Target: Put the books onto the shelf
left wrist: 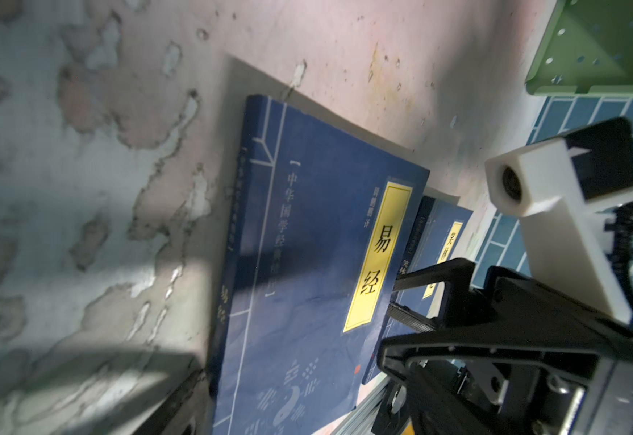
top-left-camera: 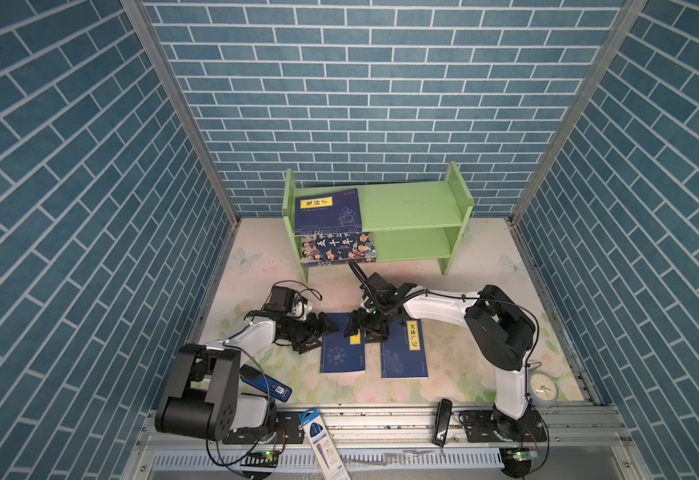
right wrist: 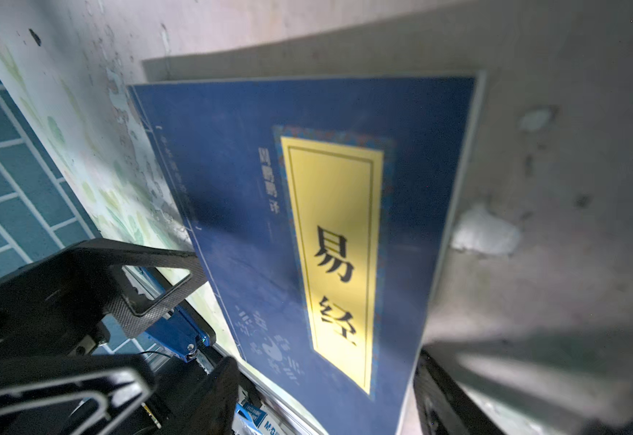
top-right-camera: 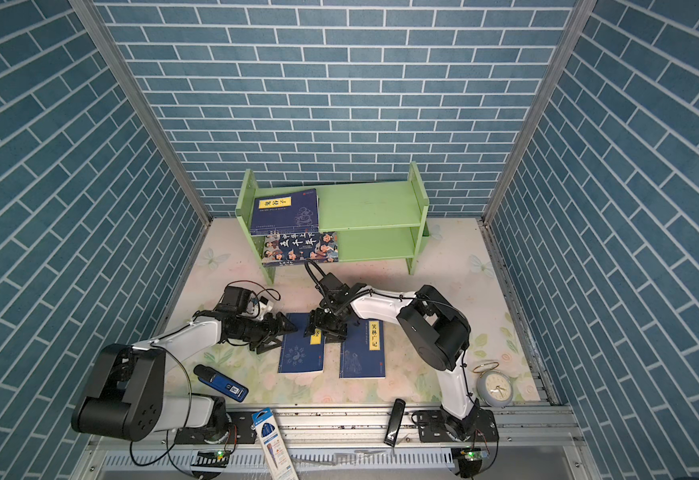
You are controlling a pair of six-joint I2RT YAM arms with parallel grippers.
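Lying flat on the pale floral table cover, two thin navy-blue books with yellow title labels rest side by side, near each other but apart: the left-hand book and the right-hand book. The black left gripper sits at the far left corner of the left-hand book, its jaws spread wide with nothing between them. The black right gripper reaches across to the same book's far right corner, over the yellow label. Its jaws also stand apart, clamping nothing, and whether a fingertip touches the cover I cannot tell. At the back stands the light green wooden two-tier shelf. A third navy-blue book lies flat at the left end of its upper tier, and the larger book with cartoon faces lies flat on the lower tier just beneath.
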